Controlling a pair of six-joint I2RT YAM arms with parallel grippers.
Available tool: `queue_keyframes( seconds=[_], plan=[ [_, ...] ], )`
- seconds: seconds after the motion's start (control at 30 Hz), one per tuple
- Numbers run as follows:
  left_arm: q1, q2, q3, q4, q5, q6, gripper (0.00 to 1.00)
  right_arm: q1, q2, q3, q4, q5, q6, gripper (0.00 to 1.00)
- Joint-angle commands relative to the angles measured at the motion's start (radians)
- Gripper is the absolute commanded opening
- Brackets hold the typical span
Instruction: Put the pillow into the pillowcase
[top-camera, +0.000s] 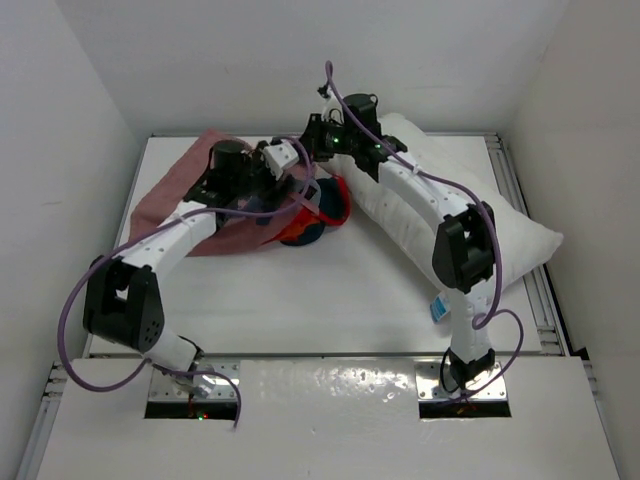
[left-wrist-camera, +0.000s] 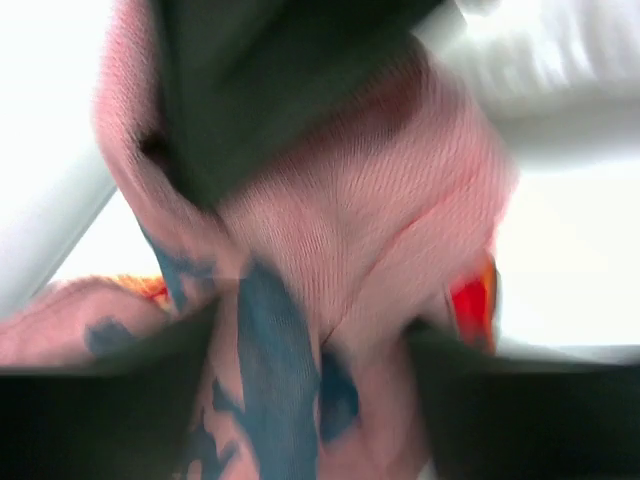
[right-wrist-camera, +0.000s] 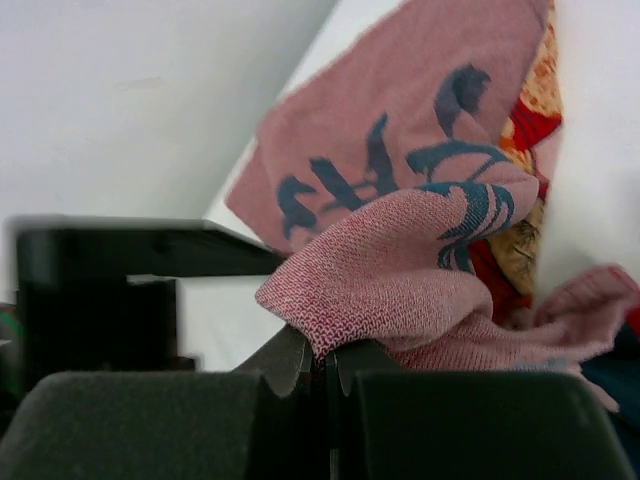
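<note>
The pillowcase (top-camera: 190, 195) lies at the back left, dull pink side up, its red-orange face (top-camera: 322, 212) bunched beside the pillow (top-camera: 505, 235). That plump white pillow lies slantwise at the right, under my right arm. My right gripper (top-camera: 318, 140) is shut on a raised fold of the pillowcase (right-wrist-camera: 400, 270), pinched at its fingertips (right-wrist-camera: 327, 360); the pillow (right-wrist-camera: 600, 150) is at the right edge there. My left gripper (top-camera: 303, 178) sits in the bunched cloth. In the blurred left wrist view its jaws (left-wrist-camera: 310, 370) stand apart with pink and blue cloth (left-wrist-camera: 350, 230) filling the gap; a grip is unclear.
White walls close in the white table (top-camera: 330, 290) at the back and both sides. A metal rail (top-camera: 535, 290) runs down the right edge. A small blue and white tag (top-camera: 438, 308) lies by the pillow's near edge, next to my right arm.
</note>
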Motion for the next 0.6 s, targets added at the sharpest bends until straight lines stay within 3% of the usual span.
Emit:
queue_keyframes(
  seconds=[0.0, 0.1, 0.17, 0.27, 0.3, 0.33, 0.43, 0.57],
  plan=[
    [0.045, -0.148, -0.014, -0.258, 0.143, 0.195, 1.0, 0.005, 0.032, 0.049, -0.117, 0.011, -0.144, 0.0],
    [0.109, -0.246, -0.04, -0.24, 0.166, 0.151, 1.0, 0.005, 0.05, 0.046, -0.162, -0.022, -0.204, 0.0],
    [0.143, -0.275, -0.025, -0.142, 0.12, -0.001, 1.0, 0.01, 0.056, 0.043, -0.211, -0.067, -0.283, 0.0],
    [0.194, -0.291, 0.021, -0.031, 0.013, -0.256, 1.0, 0.045, 0.055, 0.043, -0.354, -0.108, -0.517, 0.0],
    [0.203, -0.286, 0.027, -0.021, -0.018, -0.299, 1.0, 0.062, 0.043, 0.043, -0.48, -0.121, -0.729, 0.07],
    [0.216, -0.282, 0.03, -0.008, -0.046, -0.361, 1.0, 0.096, 0.035, 0.04, -0.55, -0.127, -0.823, 0.12],
    [0.239, -0.254, 0.007, -0.011, -0.11, -0.344, 1.0, 0.156, -0.02, -0.032, -0.688, -0.04, -1.007, 0.3],
    [0.214, -0.165, -0.016, -0.045, -0.074, -0.279, 1.0, 0.223, -0.127, -0.22, -0.704, 0.097, -1.042, 0.33]
  ],
)
